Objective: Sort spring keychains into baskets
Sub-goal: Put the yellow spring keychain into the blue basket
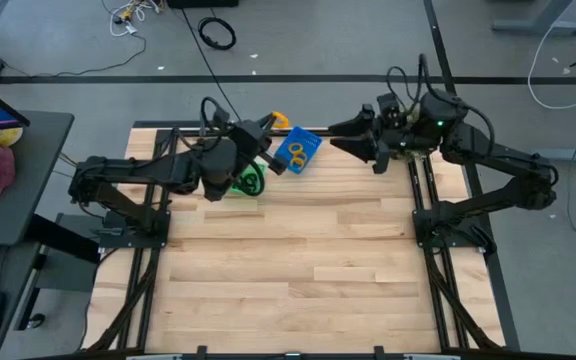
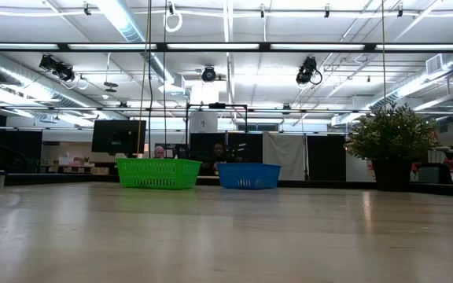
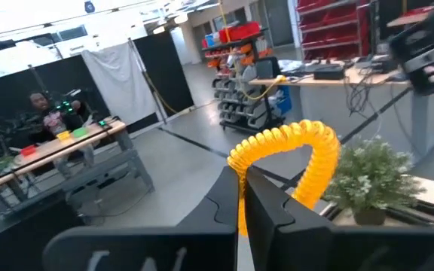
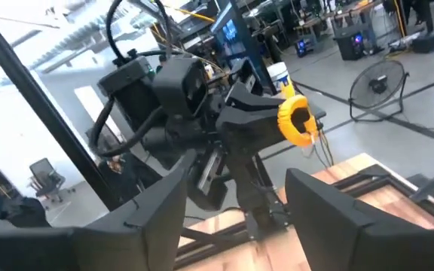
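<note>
orange keychain held up over the far edge of the table

orange and coiled, one spring keychain sits clenched between the fingers of the left gripper, raised in the air above the far edge of the wooden table. from above it shows just beside the blue basket, which holds more orange rings. the green basket lies close to the blue one, partly under the left arm, with dark rings inside. at table height both baskets stand side by side at the far edge, green on the left, blue on the right, near a potted plant. the right gripper hangs in the air to the right of the blue basket, its fingers spread apart and holding nothing, facing the left arm.
</note>
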Available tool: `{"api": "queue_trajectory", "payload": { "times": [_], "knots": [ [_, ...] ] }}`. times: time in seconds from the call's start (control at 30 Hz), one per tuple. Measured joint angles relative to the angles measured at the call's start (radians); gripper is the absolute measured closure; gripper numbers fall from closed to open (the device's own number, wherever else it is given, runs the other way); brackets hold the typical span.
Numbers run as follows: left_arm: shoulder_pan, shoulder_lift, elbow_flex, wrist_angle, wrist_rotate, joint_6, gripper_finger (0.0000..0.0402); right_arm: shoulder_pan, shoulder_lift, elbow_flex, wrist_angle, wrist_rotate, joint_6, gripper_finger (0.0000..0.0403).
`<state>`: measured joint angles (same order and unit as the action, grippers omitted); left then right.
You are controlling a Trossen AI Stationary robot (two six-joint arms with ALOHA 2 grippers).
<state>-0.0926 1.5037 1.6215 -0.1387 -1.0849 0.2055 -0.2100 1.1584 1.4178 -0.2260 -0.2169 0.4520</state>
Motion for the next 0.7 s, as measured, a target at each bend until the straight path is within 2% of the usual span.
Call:
{"api": "queue_trajectory", "payload": {
  "times": [0.2, 0.33, 0.7],
  "knots": [
    [-0.002, 0.003, 0.0, 0.026, 0.014, 0.015, 0.0396, 0.0, 0.061, 0.0, 0.028, 0.0, -0.011, 0.0159],
    [-0.001, 0.003, 0.0, 0.024, 0.06, 0.016, 0.0396, 0.0, 0.109, 0.0, 0.054, 0.0, -0.049, 0.0156],
    [-0.006, 0.022, 0.001, 0.033, 0.088, 0.012, 0.0396, 0.0, 0.201, 0.0, 0.232, 0.0, -0.075, 0.0156]
  ]
}}
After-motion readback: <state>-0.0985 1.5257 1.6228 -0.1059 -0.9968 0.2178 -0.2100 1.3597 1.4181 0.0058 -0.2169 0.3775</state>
